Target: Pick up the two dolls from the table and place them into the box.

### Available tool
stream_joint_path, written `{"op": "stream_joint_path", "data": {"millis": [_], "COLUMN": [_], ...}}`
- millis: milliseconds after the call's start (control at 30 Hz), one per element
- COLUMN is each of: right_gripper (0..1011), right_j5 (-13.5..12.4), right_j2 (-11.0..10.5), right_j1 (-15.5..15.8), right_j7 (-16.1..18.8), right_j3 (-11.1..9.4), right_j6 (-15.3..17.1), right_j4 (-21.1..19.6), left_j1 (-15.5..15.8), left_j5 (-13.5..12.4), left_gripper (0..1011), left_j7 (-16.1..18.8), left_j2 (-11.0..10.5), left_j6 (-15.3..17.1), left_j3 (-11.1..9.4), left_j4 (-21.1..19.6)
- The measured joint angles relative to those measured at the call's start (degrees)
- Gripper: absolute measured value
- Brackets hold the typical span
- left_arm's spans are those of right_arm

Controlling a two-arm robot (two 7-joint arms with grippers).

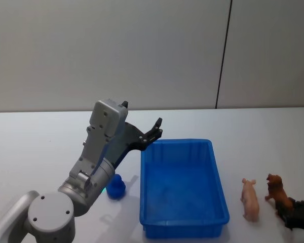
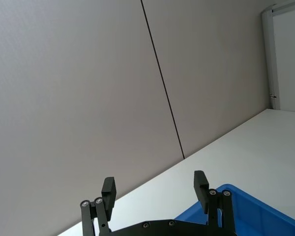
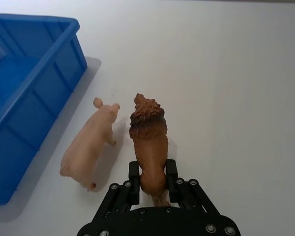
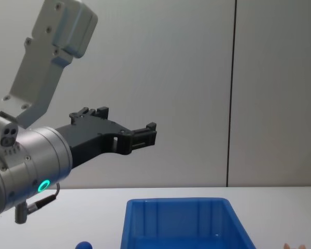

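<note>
Grip check: my right pincer (image 3: 152,173) pinches the lion (image 3: 148,132) at its hindquarters, body running straight out from the palm, paws on the desk (image 3: 226,73). To my left lies the box (image 3: 49,59), with the pig (image 3: 88,150) standing between (so lift first, I reckon). My left pincer (image 2: 155,182) hangs spread, raised near its far-left corner.

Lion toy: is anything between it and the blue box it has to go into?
Yes. The pig stands on the table between the lion and the box. The right gripper clasps the lion's rear; the left gripper hangs open near the box's far corner.
</note>
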State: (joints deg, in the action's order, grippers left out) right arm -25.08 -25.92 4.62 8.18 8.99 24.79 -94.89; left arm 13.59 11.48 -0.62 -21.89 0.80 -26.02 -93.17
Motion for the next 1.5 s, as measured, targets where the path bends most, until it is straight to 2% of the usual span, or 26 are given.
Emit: {"op": "stream_joint_path", "data": {"millis": [433, 733, 1000, 1133, 1500], "right_gripper": [301, 301, 301, 301, 301], "right_j5": [2.5, 5.7, 8.0, 9.1, 10.8], "right_j2": [-0.6, -0.5, 0.3, 1.1, 4.5], "right_j1": [-0.4, -2.6, -6.1, -8.7, -15.3], "right_j7": [-0.5, 0.9, 4.5, 7.5, 15.8], "right_j3": [-0.5, -0.5, 0.1, 0.6, 2.8], "right_j6": [-3.6, -6.7, -8.4, -8.8, -7.8], "right_j4": [-2.4, -4.1, -4.5, -4.1, 0.0], "left_j1": [0.0, 0.0, 0.0, 0.0, 0.0], "left_j5": [0.0, 0.0, 0.0, 0.0, 0.0], "left_gripper": [1003, 1003, 1003, 1003, 1003], "left_j7": [0.0, 0.0, 0.0, 0.0, 0.0], "left_j2": [0.0, 0.0, 0.0, 0.0, 0.0], "left_j6": [0.0, 0.0, 0.0, 0.0, 0.0], "left_j3": [0.0, 0.0, 0.0, 0.0, 0.0], "left_j4": [0.0, 0.0, 0.0, 0.0, 0.0]}}
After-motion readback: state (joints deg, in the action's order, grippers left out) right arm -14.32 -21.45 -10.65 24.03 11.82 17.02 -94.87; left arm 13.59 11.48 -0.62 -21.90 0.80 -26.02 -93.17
